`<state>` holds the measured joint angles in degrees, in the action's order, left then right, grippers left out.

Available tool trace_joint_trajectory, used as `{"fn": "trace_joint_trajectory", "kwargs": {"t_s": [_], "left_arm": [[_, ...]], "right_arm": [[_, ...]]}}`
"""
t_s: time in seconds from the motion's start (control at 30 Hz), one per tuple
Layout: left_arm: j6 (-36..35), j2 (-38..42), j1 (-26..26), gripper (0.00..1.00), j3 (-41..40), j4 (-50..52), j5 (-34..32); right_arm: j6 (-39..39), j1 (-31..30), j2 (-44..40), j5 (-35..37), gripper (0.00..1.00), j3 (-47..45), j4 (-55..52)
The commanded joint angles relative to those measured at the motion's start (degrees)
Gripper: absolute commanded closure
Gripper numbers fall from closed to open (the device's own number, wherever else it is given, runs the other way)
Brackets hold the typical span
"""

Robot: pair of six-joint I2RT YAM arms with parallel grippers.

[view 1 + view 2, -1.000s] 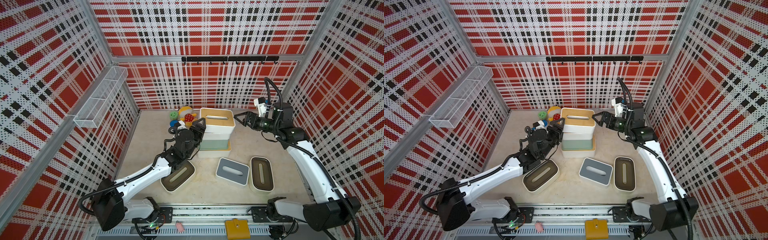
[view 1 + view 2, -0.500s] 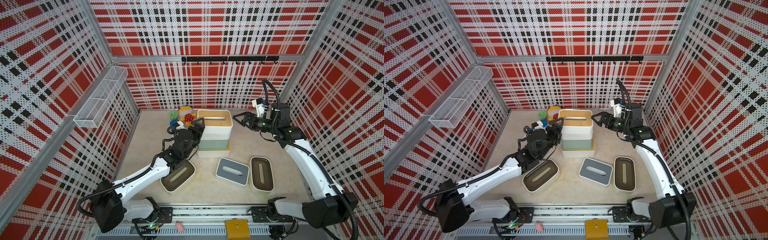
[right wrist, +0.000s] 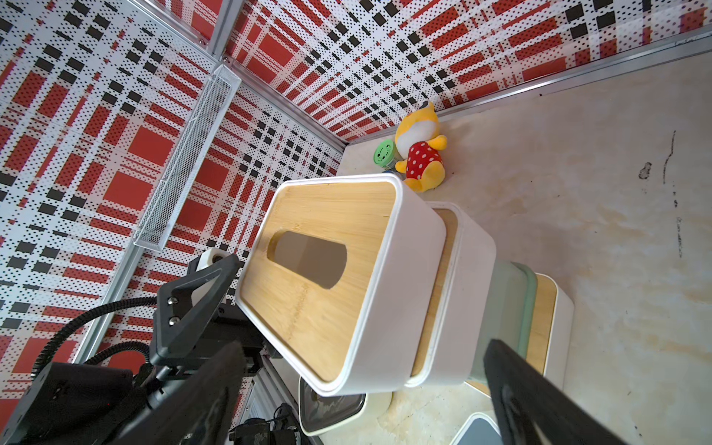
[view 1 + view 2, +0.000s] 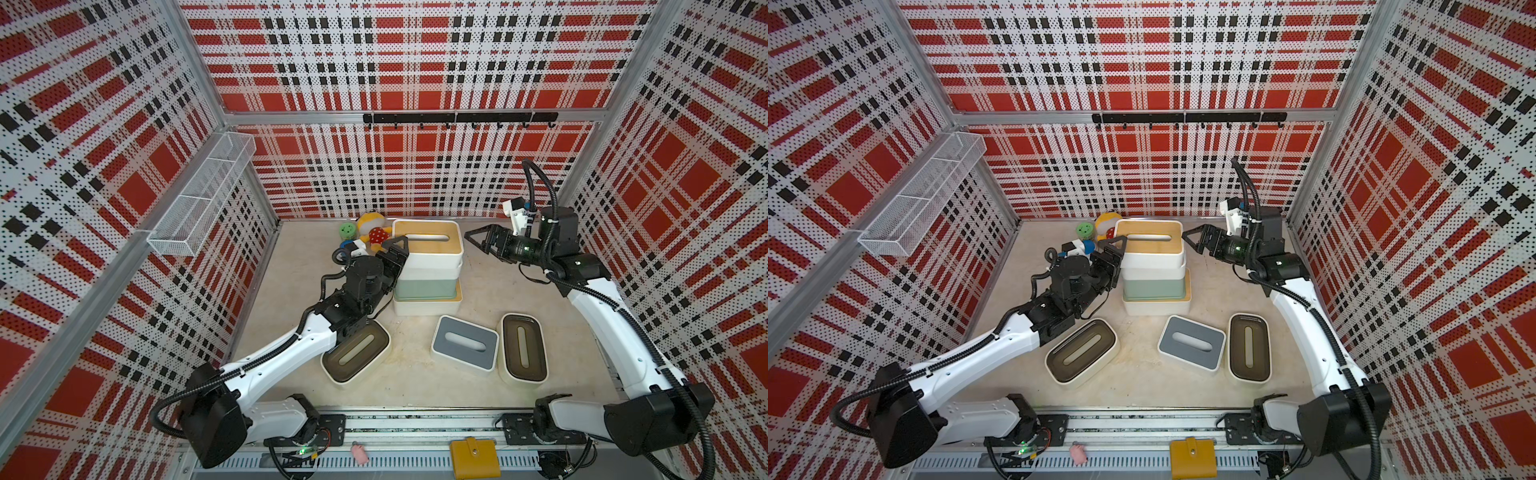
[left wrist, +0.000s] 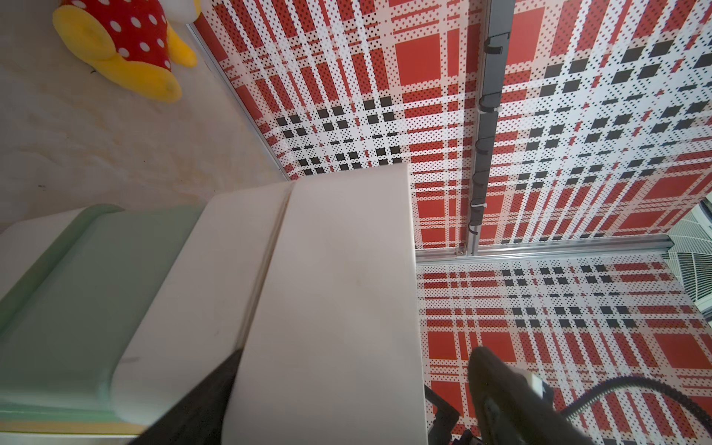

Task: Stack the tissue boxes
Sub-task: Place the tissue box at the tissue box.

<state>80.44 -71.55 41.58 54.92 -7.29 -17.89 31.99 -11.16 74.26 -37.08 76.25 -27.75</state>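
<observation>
Bamboo-lidded white tissue box (image 4: 432, 248) tops stack (image 4: 424, 286).

Robot lab test cell, not a home: perforated red/blk/wht plaid panels (image 4: 415, 54) on alu frame (image 4: 291, 118) enclose a beige surface (image 4: 415, 386), w/ left arm (image 4: 286, 349) + right arm (image 4: 611, 324) bolted to front rail (image 4: 415, 424), plus wire basket (image 4: 203, 195) & hook bar (image 4: 457, 118) on walls.

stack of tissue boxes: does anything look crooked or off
Yes. The top box sits shifted on the white box below, baring a strip of that lid; the pale-green box likewise sits off-centre on the bottom box.
</observation>
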Motion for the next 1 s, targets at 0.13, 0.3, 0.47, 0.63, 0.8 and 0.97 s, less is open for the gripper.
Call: {"fn": "trace_joint_trajectory", "kwargs": {"t_s": [0.13,0.3,0.47,0.63,0.8,0.97], "left_arm": [[-1.96,1.37,-1.31,0.1,2.51,2.34,0.57],[-1.98,0.98,-1.57,0.08,2.6,3.25,1.07],[-2.56,1.02,-1.52,0.07,2.78,3.84,0.93],[-3.35,1.14,-1.69,0.05,2.92,5.0,0.59],[-3.6,1.03,-1.87,0.04,2.79,5.27,0.98],[-3.8,0.72,-2.08,0.03,2.83,5.36,1.18]], "right_arm": [[0.23,-0.27,0.59,-0.72,0.0,-0.49,3.19],[0.38,-0.27,0.73,-0.82,0.0,-0.67,3.5],[0.45,-0.31,0.87,-1.02,0.0,-0.84,3.84],[0.9,-0.44,1.01,-1.36,0.0,-1.08,4.47],[0.92,-0.44,1.05,-1.37,0.0,-1.12,4.57],[0.95,-0.48,1.11,-1.33,0.0,-1.09,4.63]]}}
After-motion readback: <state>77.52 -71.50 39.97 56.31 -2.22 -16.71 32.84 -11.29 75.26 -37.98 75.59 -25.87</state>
